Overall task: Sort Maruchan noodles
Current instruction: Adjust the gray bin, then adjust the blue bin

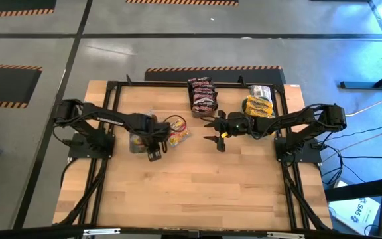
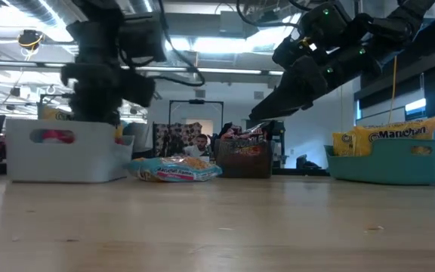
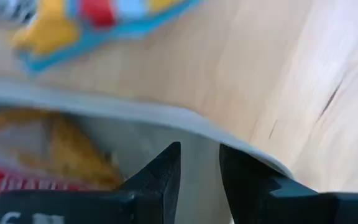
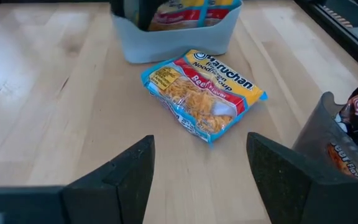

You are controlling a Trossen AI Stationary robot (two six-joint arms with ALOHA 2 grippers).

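Lying ahead of the spread, empty right claw (image 4: 201,168): one noodle packet (image 4: 202,93) beside the grey bin (image 4: 166,38).

a noodle packet (image 2: 176,169) lies between grey bin (image 2: 66,151) and dark bin (image 2: 244,159).

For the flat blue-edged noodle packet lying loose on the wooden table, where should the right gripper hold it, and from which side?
Probably from straight above, across the middle of the flat blue-edged noodle packet. It lies flat beside the pale grey bin, so its side edges offer little to pinch. The open right gripper already faces it.
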